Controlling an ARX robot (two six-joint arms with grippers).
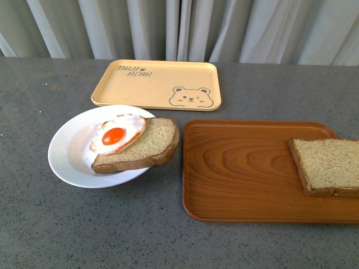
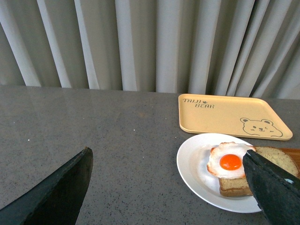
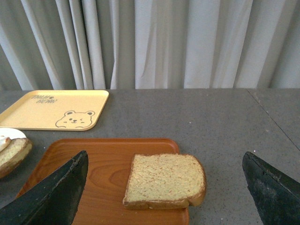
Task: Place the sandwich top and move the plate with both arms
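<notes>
Front view: neither arm appears. The plate [image 1: 67,152] sits on the grey worktop [image 1: 112,235], just in front of the yellow tray [image 1: 157,84] and just beside the left edge of the wooden tray [image 1: 241,174]. On the plate lies the lower slice [image 1: 150,147], its rounded end overhanging the rim toward the wooden tray. A fried egg [image 1: 116,133] rests partly on that slice and partly on the plate.

The sandwich top [image 1: 328,165] lies flat at the right end of the wooden tray, well apart from the plate. Nothing touches it.

Left wrist view: the left pincer [image 2: 166,154] is spread wide and holds nothing. One finger overlaps the near side of the plate in the picture, but contact cannot be confirmed.

Right wrist view: the right pincer [image 3: 165,155] is likewise spread wide and empty. The sandwich top shows between its fingers, lying on the tray beyond them and ungripped.

Assessment of progress:
- Base of the sandwich assembled: slice and egg are on the plate.
- Placing the top: not done. The slice has not been picked up.
- Moving the plate with both arms: not begun. Neither pincer grips the rim.

In my judgement the task is past its opening step, with the top still to be placed. The right arm is the better placed for fetching the top. The overhanging lower slice and the off-centre egg may make the top sit unevenly.
</notes>
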